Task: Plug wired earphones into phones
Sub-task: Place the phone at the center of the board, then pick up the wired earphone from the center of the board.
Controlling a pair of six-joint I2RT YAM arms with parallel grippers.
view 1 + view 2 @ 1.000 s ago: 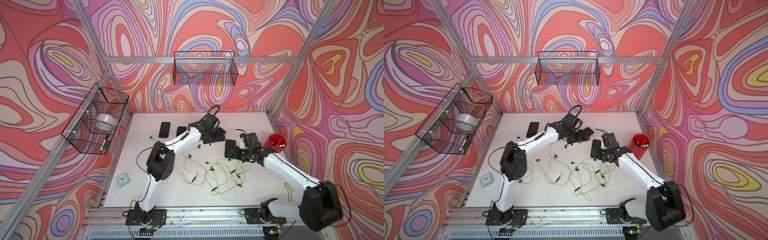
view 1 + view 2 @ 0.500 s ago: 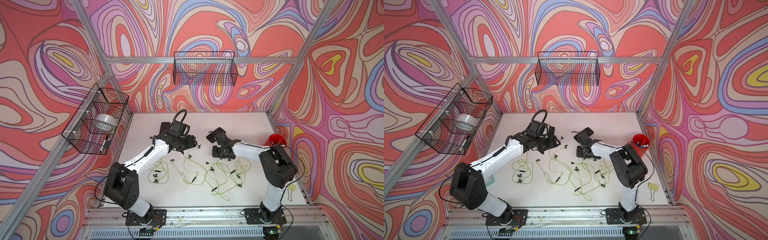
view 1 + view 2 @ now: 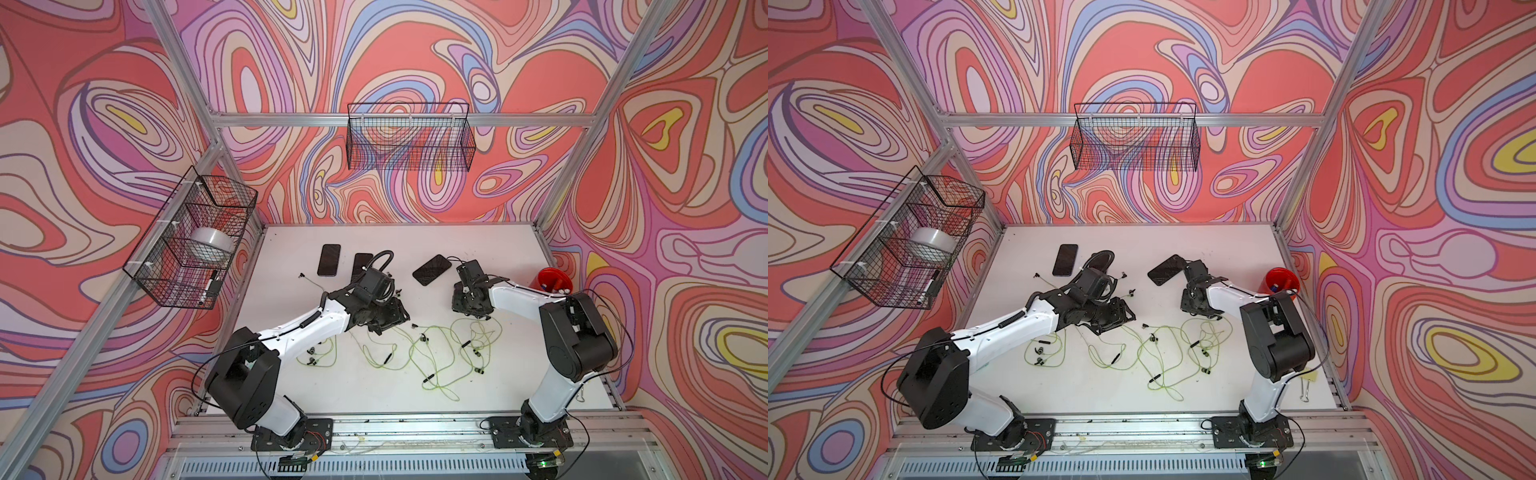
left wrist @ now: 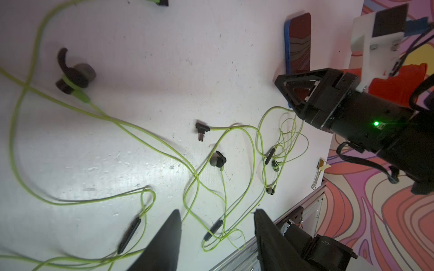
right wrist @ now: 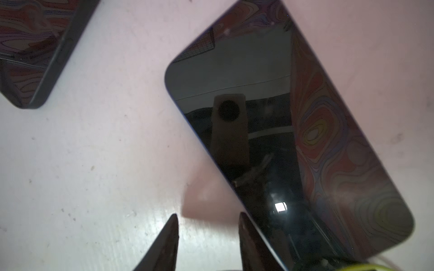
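Several yellow-green wired earphones (image 3: 432, 353) lie tangled on the white table (image 3: 498, 249), also in the left wrist view (image 4: 141, 136). One dark plug (image 4: 202, 131) lies free. My left gripper (image 3: 395, 318) (image 4: 216, 215) hangs open over the cords, above an inline remote (image 4: 213, 231), holding nothing. Three phones show in a top view: one at back left (image 3: 329, 259), one half hidden behind my left wrist (image 3: 360, 266), and a tilted one (image 3: 432, 270) (image 5: 281, 129). My right gripper (image 3: 459, 297) (image 5: 207, 217) stands open at a fourth phone's edge, with bare table between its fingers.
A red cup (image 3: 555, 280) stands at the right edge behind my right arm. Wire baskets hang on the back wall (image 3: 409, 137) and the left wall (image 3: 195, 241). A binder clip (image 3: 1308, 382) lies at front right. A metal rail (image 3: 395, 428) runs along the front.
My left gripper has come from the back toward the front, over the cords, and its jaws have narrowed. My right gripper has shifted beside the phone.
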